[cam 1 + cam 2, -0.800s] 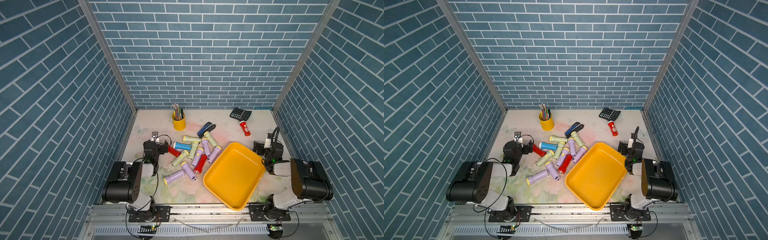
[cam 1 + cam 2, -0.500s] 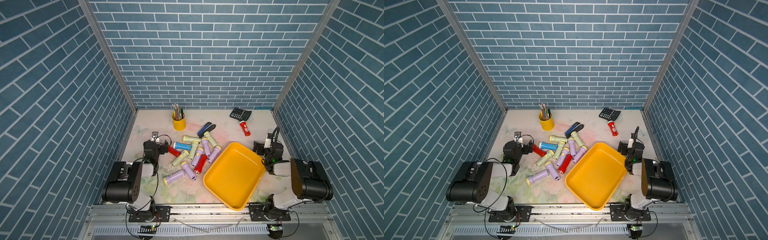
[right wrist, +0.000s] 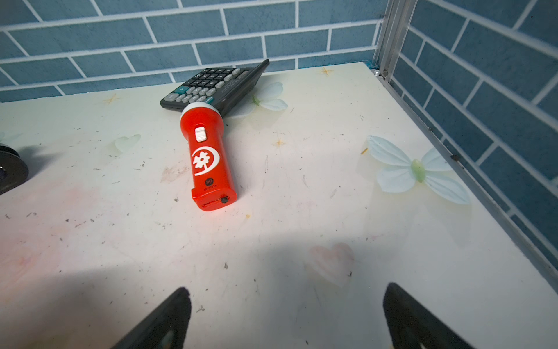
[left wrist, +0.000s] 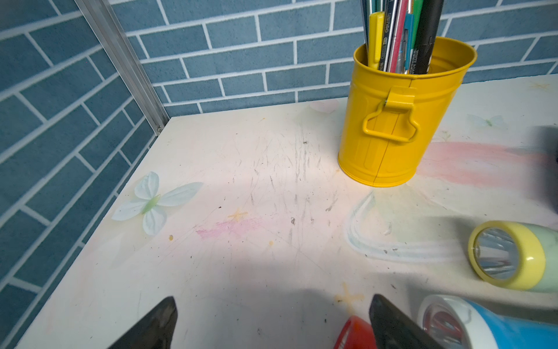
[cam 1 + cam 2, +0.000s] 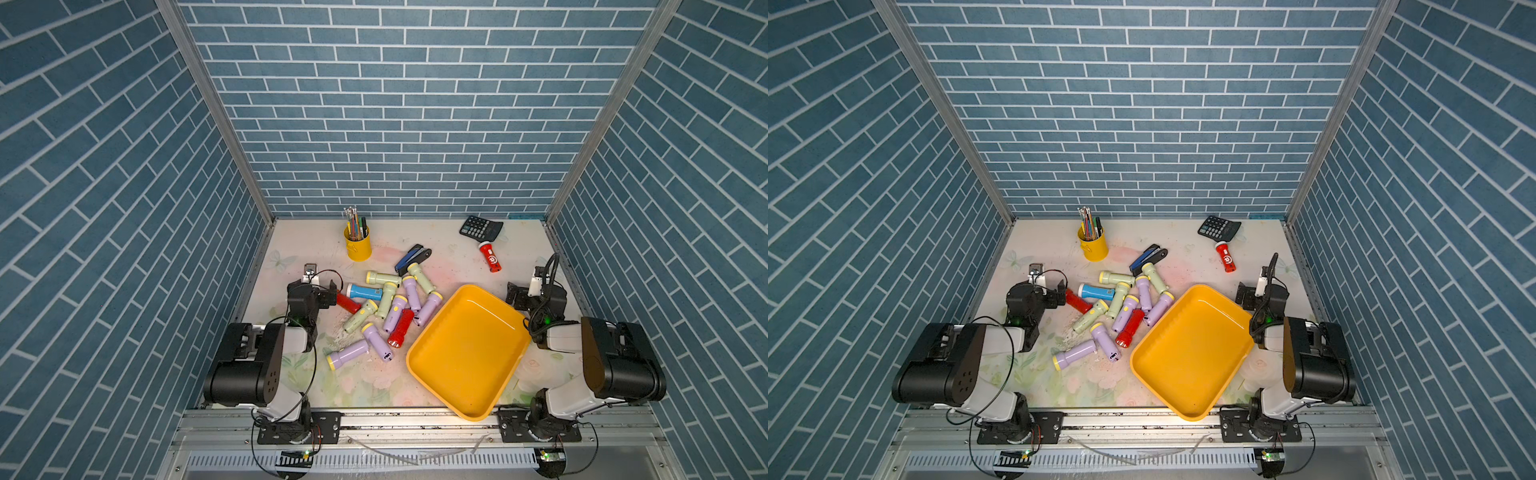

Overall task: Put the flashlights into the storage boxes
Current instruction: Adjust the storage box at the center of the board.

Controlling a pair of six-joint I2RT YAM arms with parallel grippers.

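Left gripper first: jaws spread wide, nothing in them, sitting low over the table at the left end of the pile. The plain red plastic flashlight is just beside one finger, way off-centre in the gap as far as I can tell. I'd shift right until the barrel sits in the middle, square the fingers across it, then close on the body and not the flared head. The blue plastic flashlight with the white head lies right next to it, so I'd go in gently or I'll knock it.

Right gripper is just as wide open and empty, hovering by the far right corner of the shallow yellow plastic tray. It's facing the red flashlight with the white flower logo, whose head touches the black calculator. I'd grab that one mid-body, clear of the calculator.

The lilac and pale green flashlights are heaped just left of the tray, and there's nothing inside it yet.
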